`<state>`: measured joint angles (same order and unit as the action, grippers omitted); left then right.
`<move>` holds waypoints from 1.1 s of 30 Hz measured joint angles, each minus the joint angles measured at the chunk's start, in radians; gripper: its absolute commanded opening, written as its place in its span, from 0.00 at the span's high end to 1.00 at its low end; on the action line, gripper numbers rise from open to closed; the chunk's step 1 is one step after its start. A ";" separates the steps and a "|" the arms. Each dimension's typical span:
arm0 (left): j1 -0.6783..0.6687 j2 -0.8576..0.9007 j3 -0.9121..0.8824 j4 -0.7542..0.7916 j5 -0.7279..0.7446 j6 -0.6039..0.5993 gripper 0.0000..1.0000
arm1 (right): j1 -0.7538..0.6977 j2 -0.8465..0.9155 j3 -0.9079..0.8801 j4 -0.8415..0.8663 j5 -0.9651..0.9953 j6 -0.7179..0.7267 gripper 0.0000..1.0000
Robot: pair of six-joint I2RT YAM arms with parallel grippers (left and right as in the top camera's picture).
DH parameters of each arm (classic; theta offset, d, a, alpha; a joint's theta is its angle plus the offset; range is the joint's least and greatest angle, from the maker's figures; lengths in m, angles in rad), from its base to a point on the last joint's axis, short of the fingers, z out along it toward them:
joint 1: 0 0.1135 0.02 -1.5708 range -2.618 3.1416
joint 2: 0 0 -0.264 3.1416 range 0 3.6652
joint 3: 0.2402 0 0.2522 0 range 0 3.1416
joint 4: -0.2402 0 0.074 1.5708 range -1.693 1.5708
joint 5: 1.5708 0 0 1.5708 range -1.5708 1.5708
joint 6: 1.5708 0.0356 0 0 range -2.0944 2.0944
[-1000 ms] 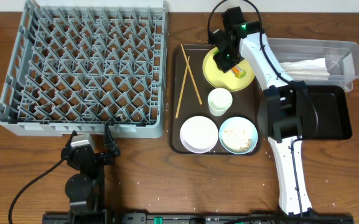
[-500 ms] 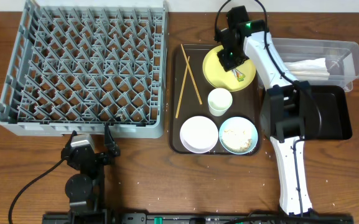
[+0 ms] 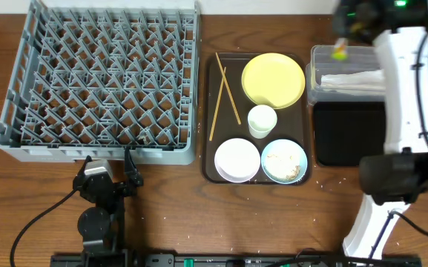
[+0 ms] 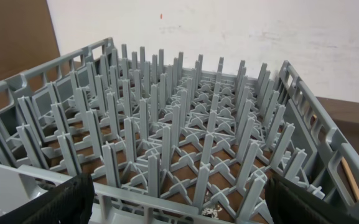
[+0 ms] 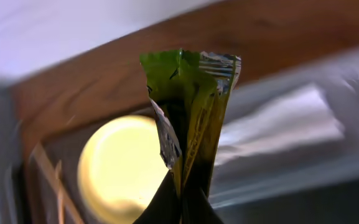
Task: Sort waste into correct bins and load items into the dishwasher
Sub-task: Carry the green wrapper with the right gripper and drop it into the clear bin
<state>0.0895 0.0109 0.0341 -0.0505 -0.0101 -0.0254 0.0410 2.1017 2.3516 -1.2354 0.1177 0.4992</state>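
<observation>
Lifted off the yellow plate (image 3: 273,80), the snack wrapper (image 5: 188,118) is now carried over the clear tub (image 3: 311,74), clamped at one end by the right jaws. Light, limp and slippery, it is best pinched firmly. The left jaws are held apart.

Reaches right arm (image 3: 403,89) along right edge to far right corner; pinches snack wrapper (image 5: 191,112) in right gripper (image 5: 180,202), fingers closed. Holds left arm (image 3: 99,219) folded at near edge, left gripper (image 3: 108,169) spread wide.

Brown serving tray (image 3: 232,132), wooden table (image 3: 273,222), black cable (image 3: 32,222) near front, white wall (image 4: 229,31).
</observation>
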 measured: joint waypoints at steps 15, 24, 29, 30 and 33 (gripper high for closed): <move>0.000 0.000 0.000 0.000 0.000 0.000 0.11 | -0.170 0.076 -0.309 0.116 0.032 0.457 0.01; 0.000 0.000 0.000 0.000 0.000 0.000 0.11 | -0.173 0.047 -0.272 0.206 -0.144 0.047 0.04; 0.000 0.000 0.000 0.000 0.000 0.000 0.11 | -0.140 -0.090 -0.269 0.065 -0.272 -0.142 0.08; 0.000 0.000 0.000 0.000 0.000 0.000 0.11 | -0.122 -0.124 -0.266 0.024 -0.286 -0.161 0.09; 0.000 0.000 0.000 0.000 0.000 0.000 0.11 | -0.030 -0.225 -0.245 -0.102 -0.313 -0.203 0.15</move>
<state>0.0895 0.0109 0.0341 -0.0505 -0.0105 -0.0254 0.0109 1.8763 2.1067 -1.3376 -0.1951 0.2958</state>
